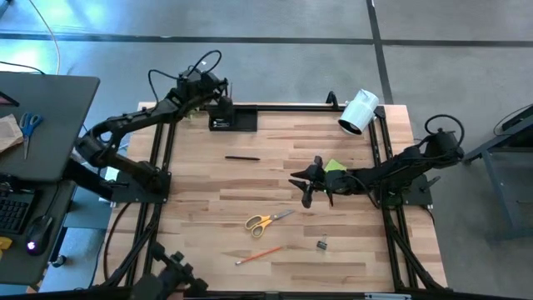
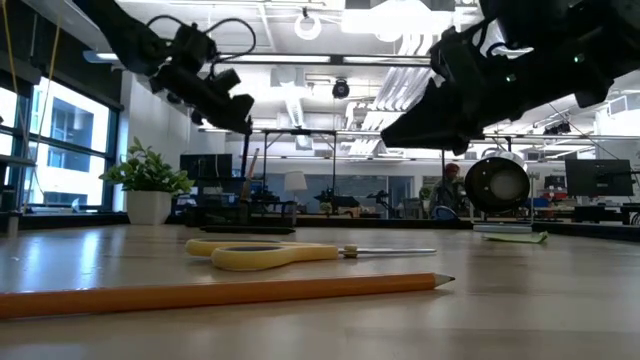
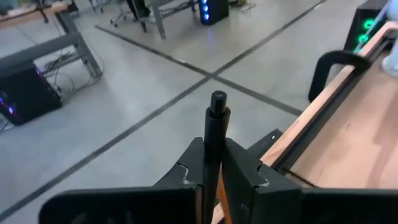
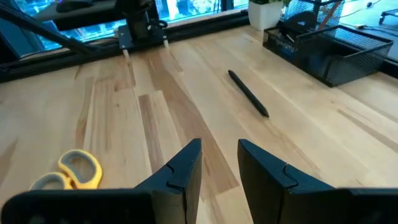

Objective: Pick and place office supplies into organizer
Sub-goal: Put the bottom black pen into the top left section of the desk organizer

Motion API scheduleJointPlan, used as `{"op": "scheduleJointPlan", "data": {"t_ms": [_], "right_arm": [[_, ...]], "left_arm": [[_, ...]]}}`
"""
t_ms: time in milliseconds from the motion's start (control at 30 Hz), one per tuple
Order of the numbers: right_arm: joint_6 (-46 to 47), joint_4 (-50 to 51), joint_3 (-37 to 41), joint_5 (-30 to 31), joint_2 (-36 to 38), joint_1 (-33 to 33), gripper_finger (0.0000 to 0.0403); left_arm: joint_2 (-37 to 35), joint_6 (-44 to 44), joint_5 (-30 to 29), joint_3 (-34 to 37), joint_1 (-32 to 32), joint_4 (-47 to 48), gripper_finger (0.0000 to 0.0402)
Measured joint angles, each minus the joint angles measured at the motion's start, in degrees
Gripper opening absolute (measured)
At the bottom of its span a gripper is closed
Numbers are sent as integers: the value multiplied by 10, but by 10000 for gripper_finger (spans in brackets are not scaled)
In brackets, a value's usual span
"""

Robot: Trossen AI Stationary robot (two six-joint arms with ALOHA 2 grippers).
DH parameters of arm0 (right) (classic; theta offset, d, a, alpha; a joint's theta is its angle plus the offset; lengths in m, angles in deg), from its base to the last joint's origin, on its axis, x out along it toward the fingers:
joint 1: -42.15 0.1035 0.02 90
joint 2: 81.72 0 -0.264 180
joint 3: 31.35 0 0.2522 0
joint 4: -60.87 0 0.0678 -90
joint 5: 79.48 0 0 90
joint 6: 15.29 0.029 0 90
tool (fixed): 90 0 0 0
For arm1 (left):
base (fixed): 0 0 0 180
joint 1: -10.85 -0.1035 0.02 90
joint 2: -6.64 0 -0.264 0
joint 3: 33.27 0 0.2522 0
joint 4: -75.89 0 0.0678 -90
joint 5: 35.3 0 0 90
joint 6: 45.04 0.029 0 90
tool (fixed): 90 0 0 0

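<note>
Organizer (image 1: 231, 119) sits at the worktop's (image 1: 200, 183) far edge; the high view puts the left pincer (image 1: 221, 93) above it. Only the left wrist view shows that pincer clamped on a black pen (image 3: 215, 140). The right wrist view shows the right pincer (image 4: 219, 163) apart and empty, with a second pen (image 4: 248, 93) and yellow scissors (image 4: 67, 173) lying beyond.

On the tabletop (image 1: 350, 250), the organizer (image 1: 231, 119) sits at the far edge; a pen (image 1: 241, 157) lies nearer, scissors (image 1: 268, 221) nearer still, a pencil (image 1: 257, 256) nearest, binder clip (image 1: 321, 245) to its right
</note>
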Motion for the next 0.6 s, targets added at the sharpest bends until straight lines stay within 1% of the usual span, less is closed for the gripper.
{"op": "scheduleJointPlan", "data": {"t_ms": [100, 233, 467, 600], "right_arm": [[0, -11, 0, -2, -1, 0, 99], [0, -12, 0, -3, -1, 0, 99], [-6, -12, 0, -3, -1, 0, 99], [-6, -12, 0, -3, -1, 0, 99]], "left_arm": [[16, -3, -3, 0, -2, -4, 14], [17, -9, -3, 0, -2, 1, 14], [2, -14, 3, 0, -2, 35, 14], [-10, -11, 5, 0, -2, 35, 14]]}}
